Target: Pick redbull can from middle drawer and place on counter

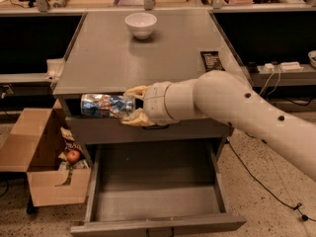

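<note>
My gripper (132, 105) is shut on the redbull can (104, 105), a slim blue-and-silver can held on its side. It hangs in the air just in front of the counter's near edge, above the left part of the open middle drawer (155, 201), whose grey floor shows nothing on it. The counter (108, 58) is the flat grey cabinet top behind the can. My cream arm reaches in from the right.
A white bowl (141, 23) stands at the counter's far middle. A dark flat snack bar (212, 60) lies near its right edge. An open cardboard box (44, 167) with an apple (73, 156) sits on the floor to the left. Cables run at right.
</note>
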`<state>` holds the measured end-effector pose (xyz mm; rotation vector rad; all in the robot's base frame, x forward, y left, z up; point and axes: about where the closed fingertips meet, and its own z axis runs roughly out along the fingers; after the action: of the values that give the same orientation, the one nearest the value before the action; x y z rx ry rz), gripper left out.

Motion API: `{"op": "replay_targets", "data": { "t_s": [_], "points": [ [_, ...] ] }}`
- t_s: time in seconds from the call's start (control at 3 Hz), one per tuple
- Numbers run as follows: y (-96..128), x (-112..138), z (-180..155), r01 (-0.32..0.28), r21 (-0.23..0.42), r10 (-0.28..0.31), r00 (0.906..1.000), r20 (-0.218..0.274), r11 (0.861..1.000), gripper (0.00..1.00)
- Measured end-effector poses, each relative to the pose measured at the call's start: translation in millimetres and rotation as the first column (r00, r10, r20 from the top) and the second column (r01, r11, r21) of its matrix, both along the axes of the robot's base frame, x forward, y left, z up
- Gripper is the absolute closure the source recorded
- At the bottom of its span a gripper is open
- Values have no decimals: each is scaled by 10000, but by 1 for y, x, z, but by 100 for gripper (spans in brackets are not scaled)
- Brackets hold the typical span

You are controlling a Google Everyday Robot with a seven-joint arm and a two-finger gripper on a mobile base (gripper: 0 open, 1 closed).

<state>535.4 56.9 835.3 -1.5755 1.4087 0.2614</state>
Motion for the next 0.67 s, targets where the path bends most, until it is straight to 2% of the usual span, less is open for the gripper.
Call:
{"op": "replay_targets", "data": {
  "t_s": [0.67],
  "points": [
    [-2,83,58,1010,683,-986,9944,-386,9925,100]
  ]
}}
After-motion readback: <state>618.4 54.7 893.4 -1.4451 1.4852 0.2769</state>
